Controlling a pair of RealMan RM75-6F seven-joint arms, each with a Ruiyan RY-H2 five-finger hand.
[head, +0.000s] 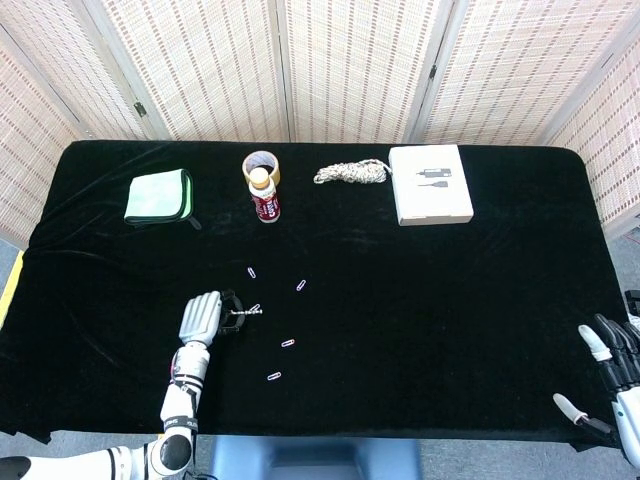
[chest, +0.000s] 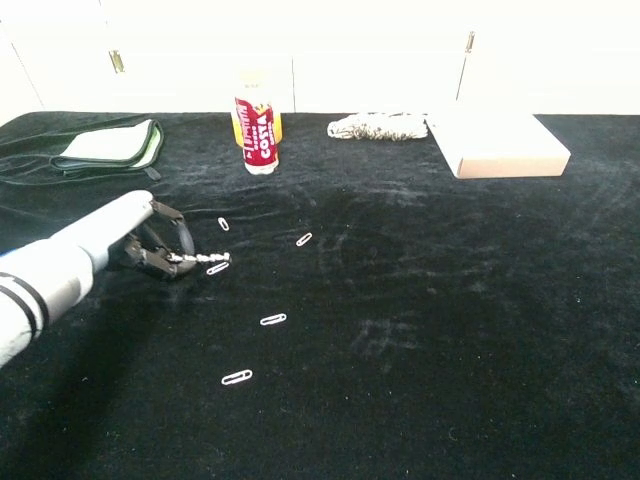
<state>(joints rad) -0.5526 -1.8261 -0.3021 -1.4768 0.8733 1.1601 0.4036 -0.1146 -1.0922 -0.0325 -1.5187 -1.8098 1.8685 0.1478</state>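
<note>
- The left hand (head: 203, 318) pinches a small stick (thin, beaded, silvery) between its fingertips, just above the black cloth (head: 450, 300).
- The stick's tip lies right at a paper clip (chest: 217, 268); whether they touch cannot be told.
- More clips are scattered near: one (chest: 223, 224) behind, one (chest: 304, 239) to the right, two (chest: 273, 320) closer to the robot.
- The right hand (head: 612, 365) sits at the table's near right corner, fingers spread, holding nothing.
- At the far edge: a green pouch (head: 158, 197), a bottle (head: 265, 199), a rope bundle (head: 351, 173), a white box (head: 430, 184).
</note>
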